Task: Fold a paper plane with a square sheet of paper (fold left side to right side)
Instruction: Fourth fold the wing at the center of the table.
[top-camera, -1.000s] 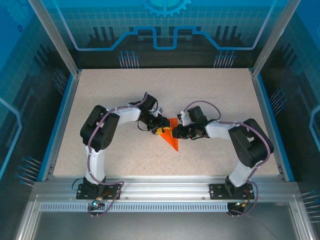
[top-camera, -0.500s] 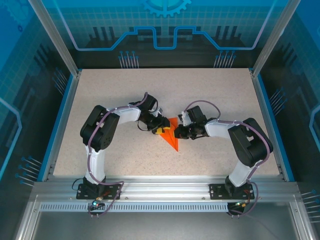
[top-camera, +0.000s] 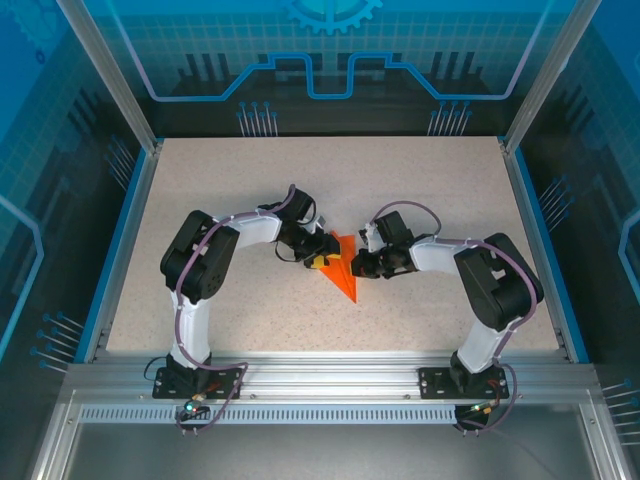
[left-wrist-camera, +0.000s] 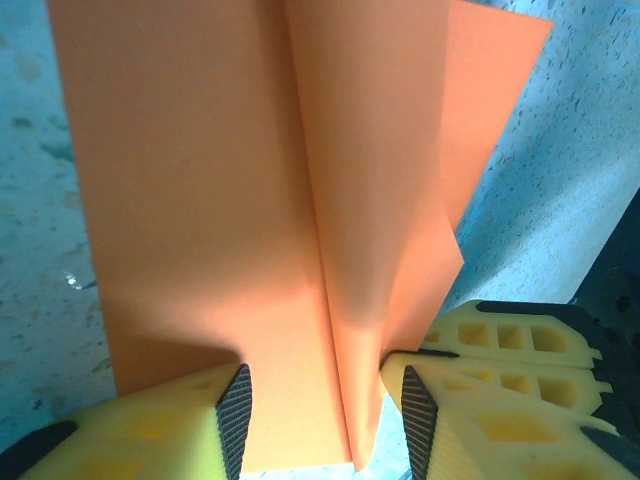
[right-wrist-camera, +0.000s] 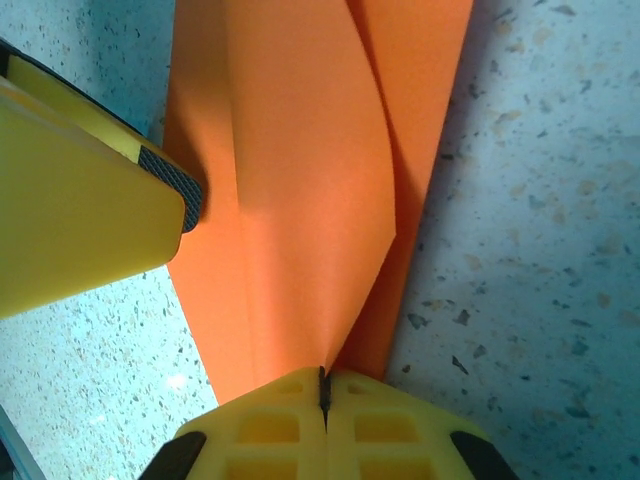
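The square sheet of paper (top-camera: 346, 277) lies mid-table, bright orange and creased into a long pointed triangle with its tip toward the near edge. In the left wrist view the paper (left-wrist-camera: 220, 200) shows a central crease and a raised right flap. My left gripper (left-wrist-camera: 320, 412) stands open on it, its fingers (left-wrist-camera: 235, 405) astride the crease. In the right wrist view a lifted flap of the paper (right-wrist-camera: 300, 180) narrows into my right gripper (right-wrist-camera: 323, 388), which is shut on the flap's tip. The left gripper's finger (right-wrist-camera: 90, 215) rests on the sheet's left edge. From above, the left gripper (top-camera: 321, 254) and right gripper (top-camera: 358, 266) face each other across the sheet.
The speckled tabletop (top-camera: 330, 180) is bordered by blue rails and aluminium posts (top-camera: 130, 190). Both arm bases sit on the metal frame (top-camera: 330, 385) at the near edge. Bare table lies behind and to both sides of the paper.
The right gripper has edged slightly to the right and down. The left arm and the sheet have stayed where they were.
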